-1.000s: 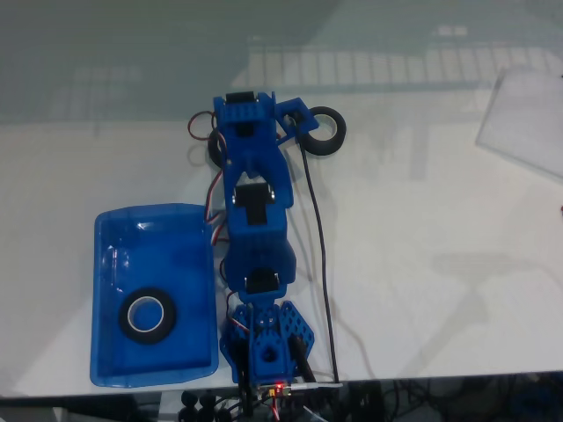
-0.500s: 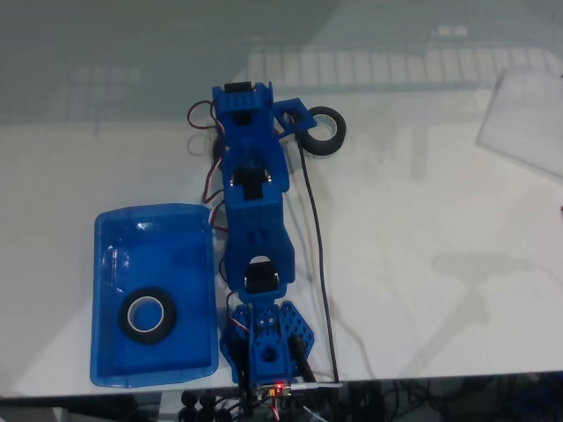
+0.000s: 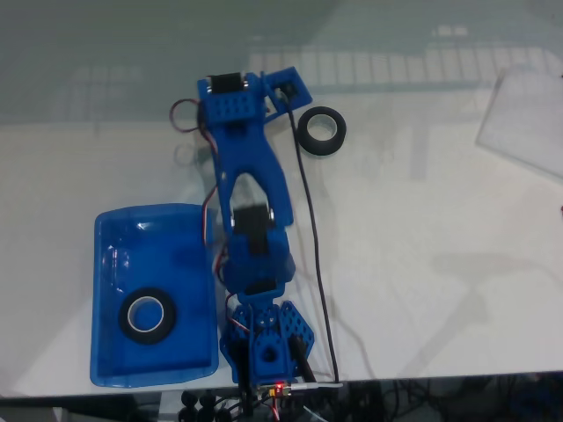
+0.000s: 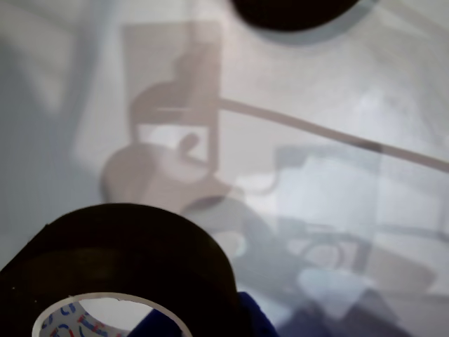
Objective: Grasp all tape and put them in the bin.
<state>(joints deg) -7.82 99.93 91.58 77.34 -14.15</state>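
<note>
Jaws clamp a black ring-shaped tape roll (image 4: 119,267) with a pale core, low left in the wrist view; red and blue print marks that core, unreadable. Another black roll (image 4: 295,12) sits at the top edge. Over to the fixed view: the blue gripper (image 3: 230,110) hangs near the table's far edge, a free roll (image 3: 320,131) beside it, and one roll (image 3: 147,315) lies in the translucent blue plastic tray (image 3: 110,230) at the near left corner. Light, stiff rings, I'd say; pinch across the wall.

In the wrist view a blurred tape roll (image 4: 119,267) is running off the bottom edge, and another dark roll (image 4: 295,12) is being cut by the top edge. In the fixed view the gripper's body is hiding its jaws, so they cannot be judged.
</note>
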